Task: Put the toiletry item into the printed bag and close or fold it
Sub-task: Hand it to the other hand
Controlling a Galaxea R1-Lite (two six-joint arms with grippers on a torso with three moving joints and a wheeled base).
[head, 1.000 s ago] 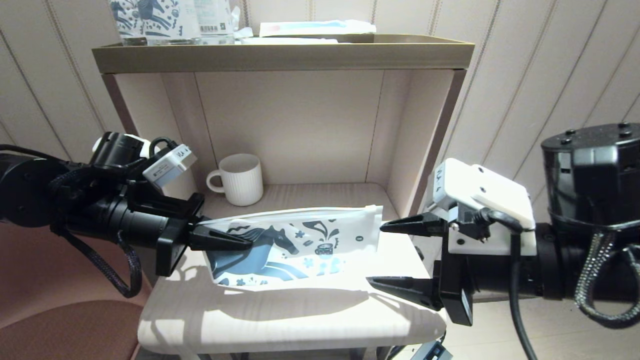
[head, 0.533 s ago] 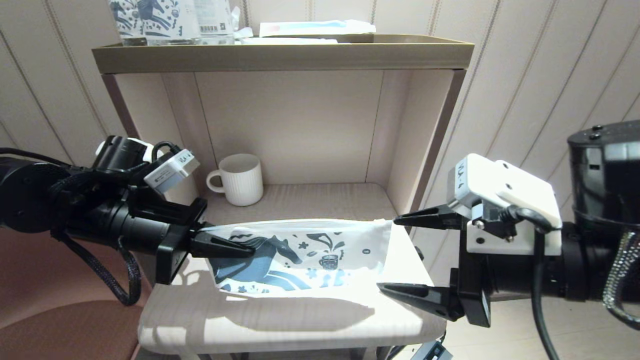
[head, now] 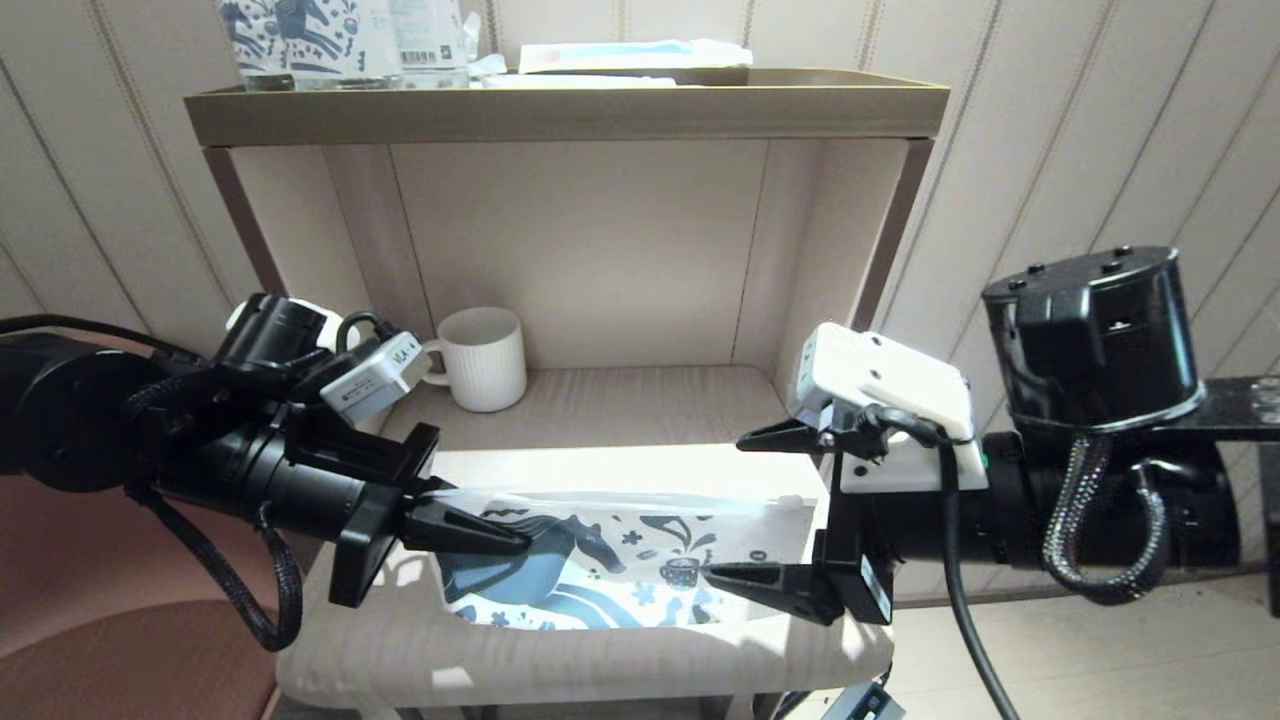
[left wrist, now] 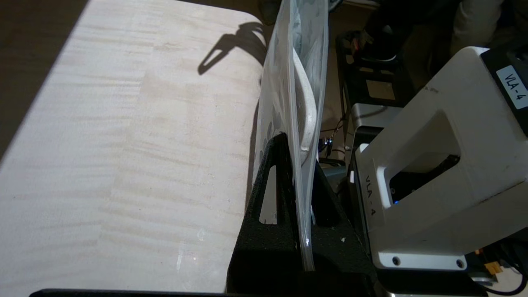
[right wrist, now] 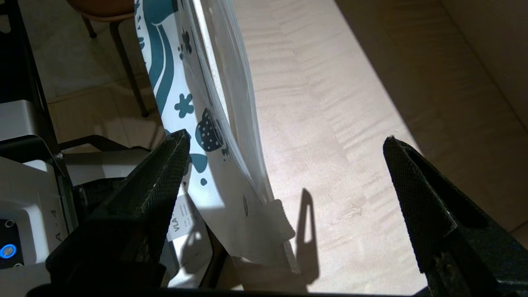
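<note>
The printed bag (head: 620, 560) hangs on edge above the light wooden table (head: 560, 660), horse print facing me. My left gripper (head: 500, 535) is shut on its left end; in the left wrist view the fingers (left wrist: 280, 177) pinch the plastic of the bag (left wrist: 284, 62). Inside it shows the toiletry item (left wrist: 308, 119), off-white with a rounded end. My right gripper (head: 728, 506) is open, its fingers standing on either side of the bag's right end without touching it. The white slider tab (right wrist: 282, 220) sits at that end, between the wide-apart fingers of the right gripper (right wrist: 286, 140).
A ribbed white mug (head: 485, 358) stands at the back left of the alcove under the shelf (head: 560, 105). Upright horse-printed packs (head: 300, 35) and a flat packet (head: 630, 55) lie on top. The alcove's right wall (head: 850, 290) is close to my right arm. A brown seat (head: 130, 650) is at lower left.
The left gripper has carried the bag lower and a little right. The right gripper has swung left and now straddles the bag's right end instead of standing beyond it.
</note>
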